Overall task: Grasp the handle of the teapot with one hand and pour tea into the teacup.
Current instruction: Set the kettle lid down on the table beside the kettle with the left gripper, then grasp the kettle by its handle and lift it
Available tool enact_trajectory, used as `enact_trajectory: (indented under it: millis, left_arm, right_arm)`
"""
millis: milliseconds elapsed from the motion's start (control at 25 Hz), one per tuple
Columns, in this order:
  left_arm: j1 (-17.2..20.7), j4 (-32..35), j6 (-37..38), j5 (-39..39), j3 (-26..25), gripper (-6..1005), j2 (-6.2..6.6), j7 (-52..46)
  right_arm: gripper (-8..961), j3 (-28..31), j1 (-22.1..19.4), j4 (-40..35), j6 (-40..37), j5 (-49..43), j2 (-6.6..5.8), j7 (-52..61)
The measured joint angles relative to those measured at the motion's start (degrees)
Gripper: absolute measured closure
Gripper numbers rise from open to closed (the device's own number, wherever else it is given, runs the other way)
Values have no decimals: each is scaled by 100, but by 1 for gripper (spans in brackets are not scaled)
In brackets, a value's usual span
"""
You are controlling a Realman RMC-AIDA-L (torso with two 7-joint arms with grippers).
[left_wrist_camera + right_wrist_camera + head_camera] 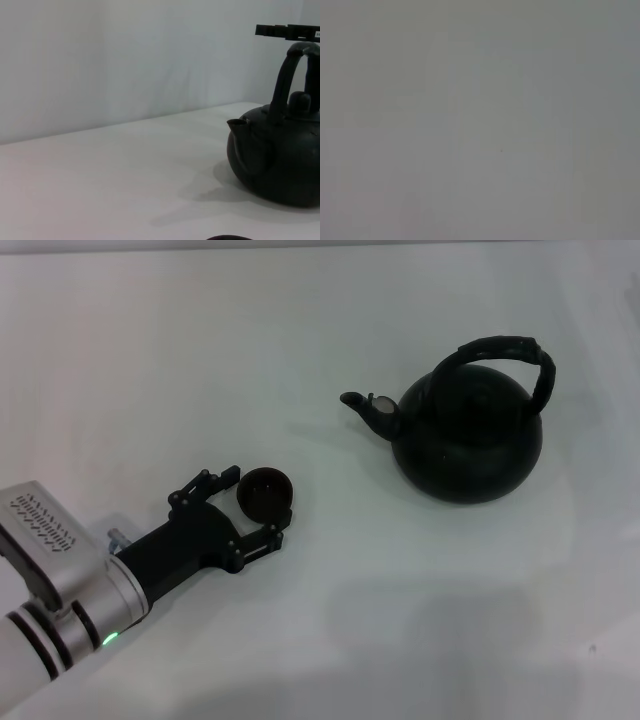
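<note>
The teapot [468, 435] stands upright on the white table [330, 640] at the right, spout [362, 405] towards the left. Its arched handle [505, 345] spans the top with nothing holding it. The teacup [266, 492] stands left of the spout. My left gripper [258, 503] lies low on the table with one finger [215, 480] on each side of the cup, jaws open and close to its wall. The left wrist view shows the teapot [280, 160], its handle [286, 80] and the cup's rim [230, 238]. My right gripper is out of view; its wrist view shows plain grey.
The white table runs bare around both objects. In the left wrist view a flat black thing [287, 31] shows beyond the teapot handle, against a pale wall [125, 60] behind the table.
</note>
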Motion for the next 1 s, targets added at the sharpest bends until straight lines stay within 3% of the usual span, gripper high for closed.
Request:
enact_trajectory:
  millis: [880, 1000]
  left_arm:
    - [324, 65, -1320, -196, -138, 120, 51, -107]
    - [489, 160, -2051, -424, -253, 120, 53, -126]
  right_arm:
    - [78, 30, 52, -104, 265, 41, -15, 7]
    - [78, 49, 65, -145, 285, 47, -17, 12]
